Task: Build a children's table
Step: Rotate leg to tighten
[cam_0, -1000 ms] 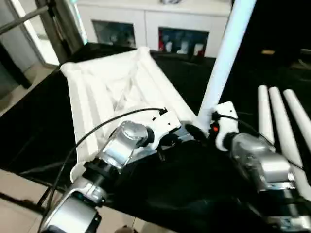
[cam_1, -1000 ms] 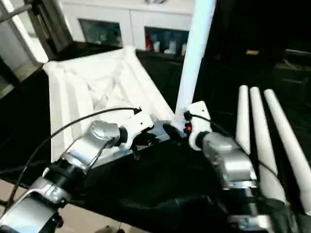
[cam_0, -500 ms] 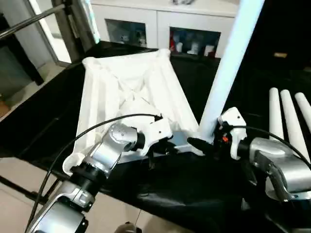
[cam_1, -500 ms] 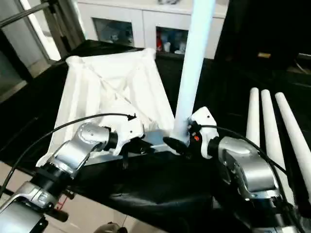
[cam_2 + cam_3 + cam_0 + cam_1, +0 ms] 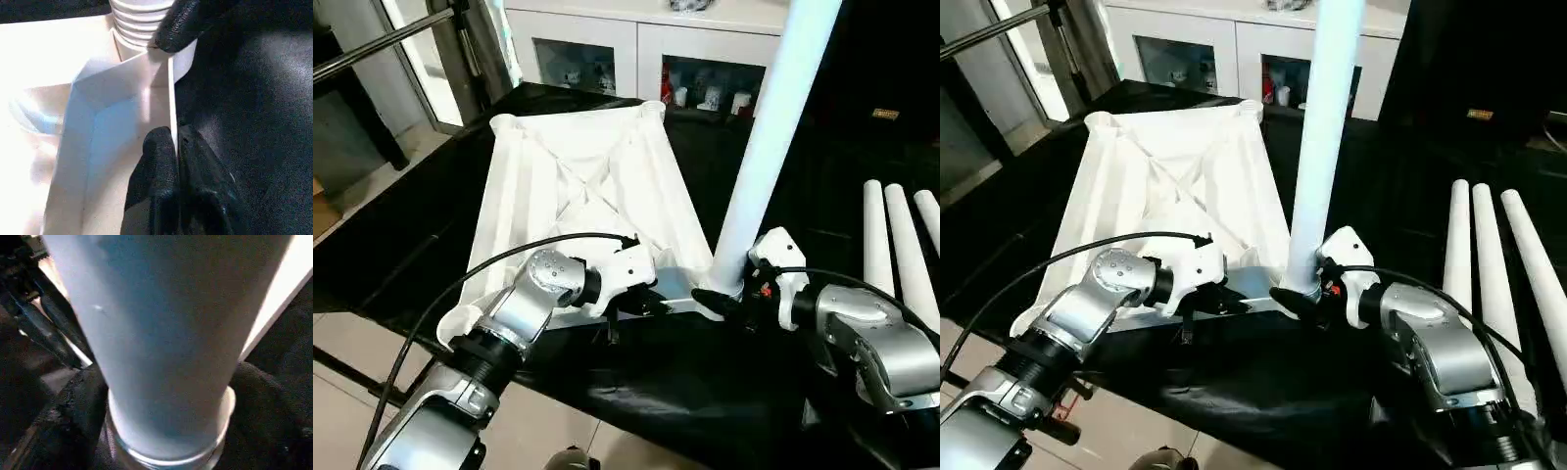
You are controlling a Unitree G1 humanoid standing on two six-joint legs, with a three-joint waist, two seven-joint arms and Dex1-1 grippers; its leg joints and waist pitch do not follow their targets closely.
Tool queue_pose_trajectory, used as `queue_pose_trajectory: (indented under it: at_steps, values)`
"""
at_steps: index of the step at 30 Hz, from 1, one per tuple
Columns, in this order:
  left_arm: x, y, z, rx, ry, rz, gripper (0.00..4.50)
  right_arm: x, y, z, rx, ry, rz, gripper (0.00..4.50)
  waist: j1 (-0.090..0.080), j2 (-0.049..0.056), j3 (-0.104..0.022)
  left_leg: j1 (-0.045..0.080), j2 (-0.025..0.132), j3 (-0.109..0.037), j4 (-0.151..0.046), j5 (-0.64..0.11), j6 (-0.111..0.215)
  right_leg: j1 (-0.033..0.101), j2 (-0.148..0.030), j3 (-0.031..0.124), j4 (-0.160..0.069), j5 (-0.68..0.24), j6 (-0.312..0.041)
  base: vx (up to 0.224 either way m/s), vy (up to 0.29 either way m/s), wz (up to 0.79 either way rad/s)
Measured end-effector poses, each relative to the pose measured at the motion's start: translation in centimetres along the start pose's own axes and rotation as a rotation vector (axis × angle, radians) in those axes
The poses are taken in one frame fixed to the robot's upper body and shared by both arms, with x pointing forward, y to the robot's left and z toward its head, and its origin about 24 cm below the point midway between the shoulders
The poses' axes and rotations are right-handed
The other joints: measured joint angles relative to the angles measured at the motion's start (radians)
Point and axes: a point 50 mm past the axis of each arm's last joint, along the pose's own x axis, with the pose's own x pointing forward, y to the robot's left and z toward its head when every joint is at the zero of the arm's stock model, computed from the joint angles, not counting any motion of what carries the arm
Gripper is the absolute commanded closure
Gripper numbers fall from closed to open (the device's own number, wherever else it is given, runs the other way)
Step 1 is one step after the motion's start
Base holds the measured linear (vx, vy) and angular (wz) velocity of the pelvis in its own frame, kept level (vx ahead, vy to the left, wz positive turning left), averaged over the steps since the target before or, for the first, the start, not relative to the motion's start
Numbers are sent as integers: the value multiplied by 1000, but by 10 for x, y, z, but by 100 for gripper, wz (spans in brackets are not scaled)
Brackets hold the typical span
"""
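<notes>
Your left gripper (image 5: 641,299) sits at the near rim of the upturned top (image 5: 578,186), fingers pinched on the edge. Your right gripper (image 5: 720,299) has its fingers spread around the base of the upright leg (image 5: 769,137) at the near corner socket. Three loose legs (image 5: 896,245) lie on the black cloth (image 5: 705,382), well apart from both.

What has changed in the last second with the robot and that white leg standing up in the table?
Mostly the camera has shifted, so the whole scene sits differently. The right gripper stays at the foot of the upright leg, fingers on either side of it. The left gripper keeps its pinch on the rim of the table top. The leg still stands in its corner socket, and three spare legs still lie on the right.
</notes>
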Motion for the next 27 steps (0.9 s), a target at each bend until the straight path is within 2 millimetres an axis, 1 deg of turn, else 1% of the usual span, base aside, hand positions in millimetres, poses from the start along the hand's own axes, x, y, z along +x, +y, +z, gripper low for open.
queue_pose_trajectory:
  at_steps: [2, 4, 7, 8, 13, 16, 18, 19, 20, 21, 23, 27]
  values:
    - [0, 0, -1, 0, 0, 0, 450, 1, 0, -2, 8, 2, 4, 95, 0, 0, 0, 0, 0, 0, 1, 0, 0, 0, 0, 0, 1, 0, 0, 0, 0, 0]
    - [0, 0, -1, 1, 0, 0, 450, 2, 1, -2, 6, 1, 6, 128, 0, 0, 0, 0, 0, 0, 1, 0, 0, 0, 0, 0, 1, 0, 0, 0, 0, 0]
    - [0, 0, -2, 0, 0, 2, 450, 3, 2, -2, 5, -2, 10, 140, -1, 0, 0, 0, 0, 0, 2, 0, 0, 0, -1, 0, 2, 0, 0, 0, 0, 0]
    - [0, 0, -2, -1, 0, 2, 450, 3, 2, -2, 7, -3, 10, 158, -1, 1, 0, 0, 0, 0, 2, 0, 0, 0, -1, 0, 2, 0, 0, 0, 0, 0]
    - [0, 1, -4, -17, 0, 5, 450, 5, 4, -5, 31, -16, -7, 169, -2, 1, -1, 0, 0, 0, 3, 1, 1, 0, -1, 0, 3, 0, 0, 0, 0, 0]
    - [6, 8, -4, -75, -5, 57, 450, 16, 5, -9, 117, -65, -113, 172, -3, 1, -1, 1, 0, 0, 5, 1, 1, 1, -2, 0, 6, 1, 0, 0, 0, 0]
    - [15, 14, 0, -124, -6, 115, 450, 25, 0, -9, 181, -93, -236, 173, -8, 1, -2, 2, -2, 0, 5, 2, -1, 2, -4, 0, 8, 2, 0, 0, 0, 0]
    - [22, 18, 3, -146, 0, 154, 450, 32, -4, -7, 217, -102, -313, 173, -13, 0, -2, 4, -2, 0, 5, 3, -3, 4, -4, 0, 7, 4, 0, 0, 0, 0]
    - [28, 21, 6, -163, 11, 191, 450, 39, -8, -5, 247, -103, -385, 173, -19, 0, -2, 7, -3, 0, 5, 3, -4, 5, -6, 0, 6, 6, 1, 0, 0, 0]
    - [32, 21, 8, -178, 10, 211, 450, 41, -10, -5, 264, -104, -424, 173, -22, 0, -2, 9, -4, 0, 4, 3, -4, 7, -7, -1, 4, 7, 3, 0, 0, 0]
    - [44, 22, 11, -234, 14, 262, 450, 51, -15, -4, 312, -98, -517, 173, -31, 0, -2, 17, -5, 0, -1, 3, -4, 17, -7, -1, -3, 7, 7, 0, 0, 0]
    - [57, 24, 18, -263, 27, 315, 450, 60, -22, 0, 334, -81, -615, 173, -34, 1, -3, 19, -7, 0, -3, 3, -4, 19, -9, -2, -8, 9, 9, 0, 0, 0]
